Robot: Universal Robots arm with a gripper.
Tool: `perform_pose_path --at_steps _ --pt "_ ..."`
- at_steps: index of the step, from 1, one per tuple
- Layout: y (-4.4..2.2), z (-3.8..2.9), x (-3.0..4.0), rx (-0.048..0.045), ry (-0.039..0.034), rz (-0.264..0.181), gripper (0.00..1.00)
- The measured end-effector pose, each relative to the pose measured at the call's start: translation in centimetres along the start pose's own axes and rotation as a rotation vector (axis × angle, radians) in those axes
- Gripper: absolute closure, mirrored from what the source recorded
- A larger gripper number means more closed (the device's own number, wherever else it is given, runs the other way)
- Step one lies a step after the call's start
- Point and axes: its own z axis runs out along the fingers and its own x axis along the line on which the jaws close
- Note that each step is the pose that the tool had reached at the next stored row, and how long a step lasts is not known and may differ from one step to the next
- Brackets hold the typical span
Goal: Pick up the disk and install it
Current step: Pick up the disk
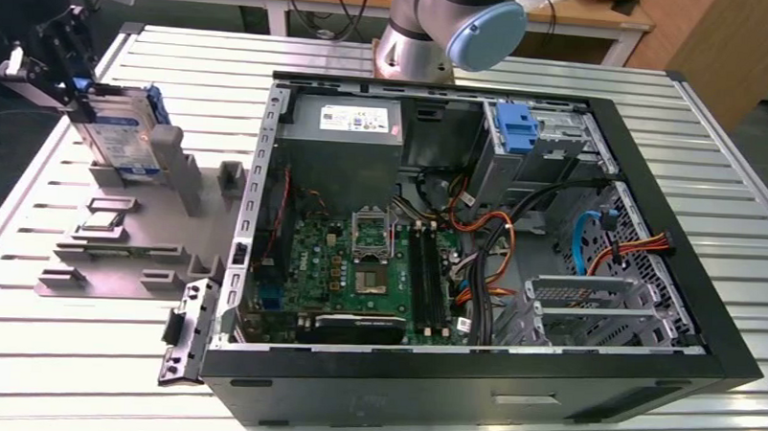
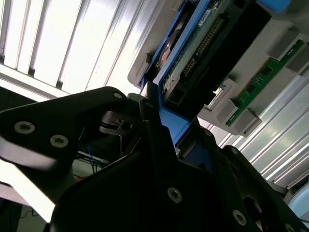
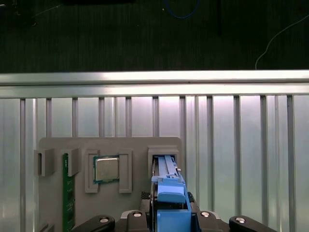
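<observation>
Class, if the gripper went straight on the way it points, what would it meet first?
Probably the grey holder: the gripper, shut on the upright disk, points down at it, so the disk's lower edge would press into it first. Their gap is hard to judge.

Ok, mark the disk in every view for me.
Exterior view: disk upright at the exterior view's left, over the grey holder.
Second wrist view: disk circuit-board side showing, grey holder behind.
First wrist view: disk edge-on, at the grey holder's slot.
Shared landmark: the grey holder.
</observation>
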Motion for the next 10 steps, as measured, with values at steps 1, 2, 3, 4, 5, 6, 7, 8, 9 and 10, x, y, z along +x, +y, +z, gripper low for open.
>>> perform_pose_path --at_steps 1,2,3,4,5,6,7,8,9,10 --pt "0.00 -0.05 0.00 0.0000 0.0000 0.000 0.64" --pt "0.00 -0.08 0.00 0.0001 -0.0001 0.000 0.64" --pt "0.00 -0.13 0.00 0.0001 -0.0001 0.000 0.64" --pt "0.00 -0.19 0.00 0.0000 0.0000 0.000 0.64" --pt "0.00 -0.23 0.00 0.0000 0.0000 0.000 0.64" --pt "0.00 -0.27 0.00 0.0001 0.0000 0.000 0.64" --pt "0.00 -0.30 0.00 0.0003 -0.0001 0.000 0.64" --pt "0.00 -0.34 0.00 0.0001 -0.0001 0.000 0.64" --pt "0.00 -0.39 0.00 0.0000 0.0000 0.000 0.64" --pt "0.00 -0.45 0.00 -0.0002 0.0001 0.000 0.64"
